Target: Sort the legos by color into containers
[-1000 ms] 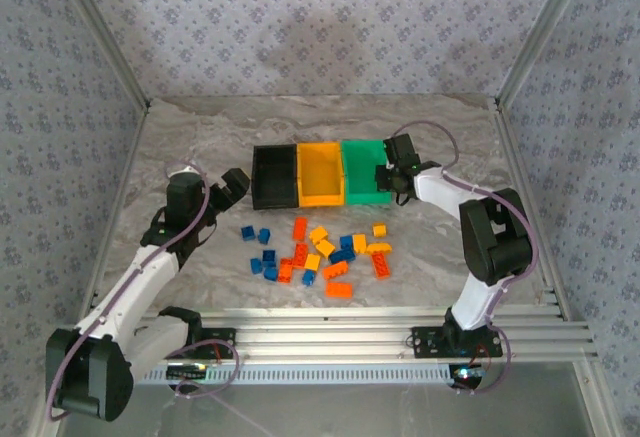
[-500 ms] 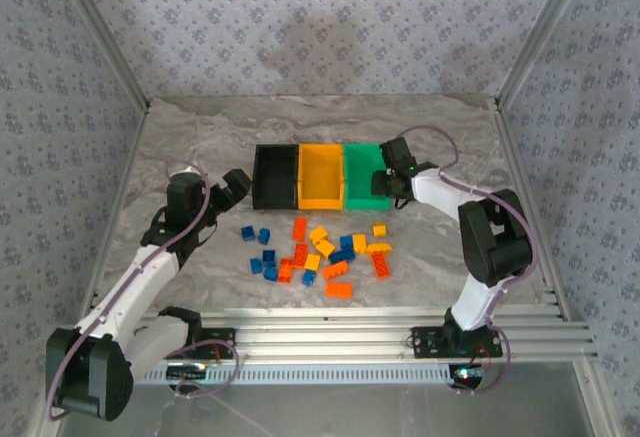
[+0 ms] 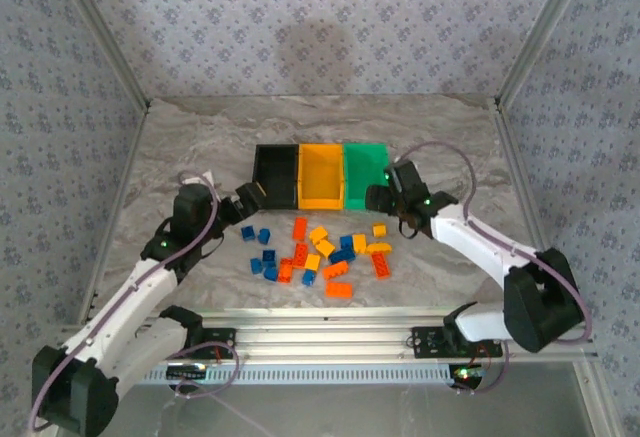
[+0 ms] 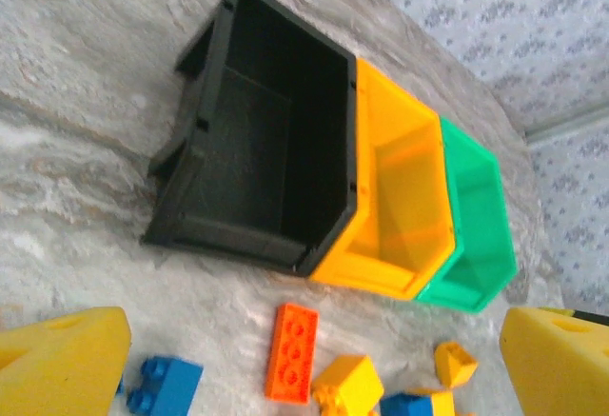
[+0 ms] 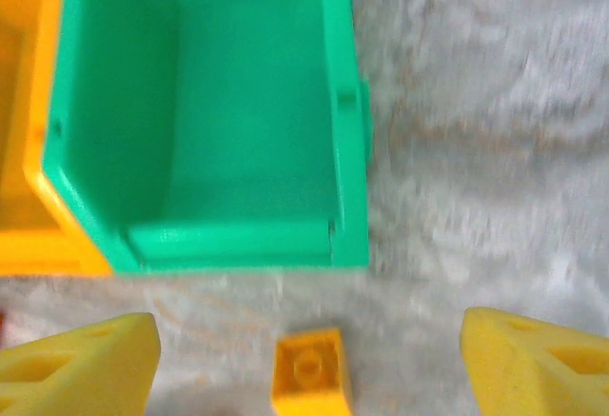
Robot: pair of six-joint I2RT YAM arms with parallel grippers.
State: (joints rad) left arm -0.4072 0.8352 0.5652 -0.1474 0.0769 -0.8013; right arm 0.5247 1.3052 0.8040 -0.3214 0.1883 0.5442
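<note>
You are at the pick-up step, by my reading. Your right jaws hang spread wide and empty above a yellow-orange brick (image 5: pixel 309 370). It lies on the surface (image 3: pixel 450 147) just in front of the green bin (image 5: pixel 238 102), apart from its wall. Your left jaws stand fully apart too and hold nothing. They are near the front of the black bin (image 4: pixel 257 121), with a blue brick (image 4: pixel 162 385) and a red-orange brick (image 4: pixel 293 352) on the surface below. The other legos (image 3: pixel 338 290) lie scattered in front of the three containers. As far as their insides show, the bins look empty, so the sorting seems barely begun. Next, I judge, lower the right jaws around that yellow-orange brick, close, lift, and carry it to the yellow-orange bin (image 3: pixel 322 175), which touches the green one on its left.
</note>
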